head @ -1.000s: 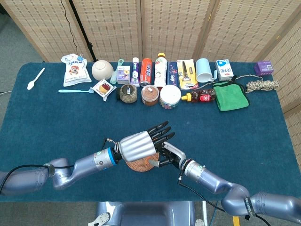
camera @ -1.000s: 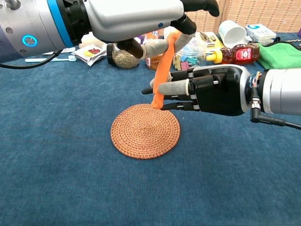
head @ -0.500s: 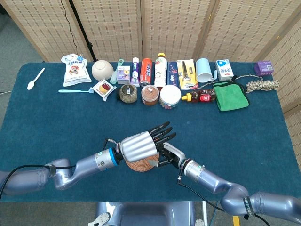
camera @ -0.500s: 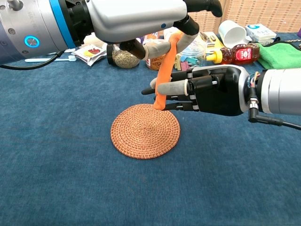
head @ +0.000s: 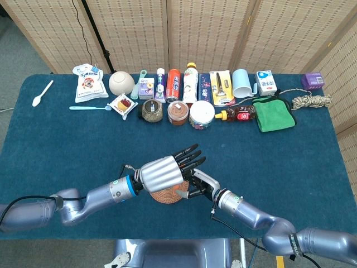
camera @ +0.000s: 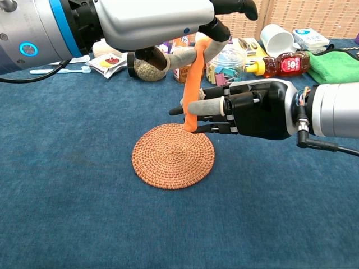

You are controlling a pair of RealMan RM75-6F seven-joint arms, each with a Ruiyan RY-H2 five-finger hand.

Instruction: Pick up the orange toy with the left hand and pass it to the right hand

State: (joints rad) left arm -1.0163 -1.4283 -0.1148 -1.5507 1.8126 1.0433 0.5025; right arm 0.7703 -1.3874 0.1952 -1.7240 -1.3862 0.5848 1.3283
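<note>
The orange toy [camera: 194, 75], a long thin strip, hangs upright above a round woven coaster [camera: 168, 159]. My left hand [camera: 151, 22] pinches its top end; in the head view this hand [head: 162, 173] hides most of the toy. My right hand [camera: 247, 109] reaches in from the right, its fingers [camera: 205, 105] stretched out level at the toy's lower end, one in front and others below and behind. They look spread, with no firm grip showing. In the head view the right hand [head: 202, 184] sits just right of the left hand, over the coaster [head: 164, 196].
A row of jars, bottles, cartons, a bowl [head: 120, 82] and a white mug [head: 241, 82] lines the table's far side. A green cloth [head: 273, 114] and a rope coil [head: 311, 101] lie at the far right, a white spoon [head: 42, 92] far left.
My left hand has barely moved with the toy, which now hangs a little straighter. The right hand has stayed in place with the same finger pose.
</note>
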